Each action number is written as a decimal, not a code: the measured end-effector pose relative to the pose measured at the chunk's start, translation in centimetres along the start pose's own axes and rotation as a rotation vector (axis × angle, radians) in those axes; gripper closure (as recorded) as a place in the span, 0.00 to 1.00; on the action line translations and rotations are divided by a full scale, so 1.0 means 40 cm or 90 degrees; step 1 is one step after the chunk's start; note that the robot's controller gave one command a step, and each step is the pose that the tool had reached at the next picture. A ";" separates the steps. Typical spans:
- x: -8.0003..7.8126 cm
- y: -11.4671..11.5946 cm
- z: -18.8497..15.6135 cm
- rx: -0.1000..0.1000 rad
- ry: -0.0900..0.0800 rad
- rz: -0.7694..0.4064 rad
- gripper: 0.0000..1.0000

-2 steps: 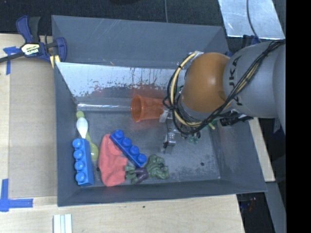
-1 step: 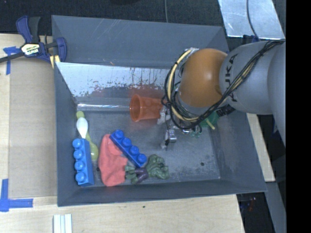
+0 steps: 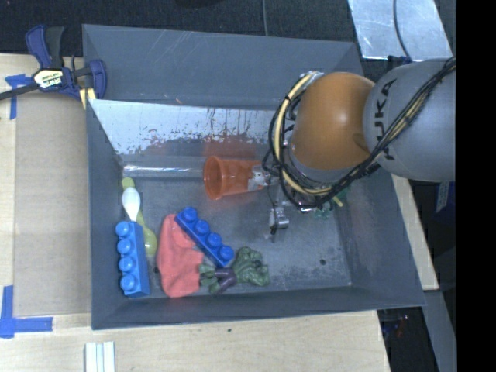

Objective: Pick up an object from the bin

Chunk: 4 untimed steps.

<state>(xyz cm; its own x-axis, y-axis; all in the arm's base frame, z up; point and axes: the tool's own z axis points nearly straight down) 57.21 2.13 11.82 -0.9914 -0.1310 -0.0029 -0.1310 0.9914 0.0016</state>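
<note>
Orange-domed wrist hangs above grey metal bin; gripper opening: cannot tell, nothing visibly held. Orange translucent plastic cup lies sideways just beside it, mid-bin; likely light, stiff, slick. Pinch rim wall.

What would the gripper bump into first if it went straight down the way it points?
Probably the bare bin floor: the gripper points down at an open patch, right of the orange cup. Depth is hard to judge.
</note>
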 end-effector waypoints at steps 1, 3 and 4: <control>-0.044 -0.052 0.007 0.001 0.000 0.192 0.00; -0.093 0.003 -0.083 0.002 -0.010 0.111 0.00; -0.127 -0.023 0.006 0.000 -0.014 0.130 0.00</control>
<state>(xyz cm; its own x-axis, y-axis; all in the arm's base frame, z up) 62.38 1.87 11.58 -0.9971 0.0723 -0.0242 0.0722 0.9974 0.0046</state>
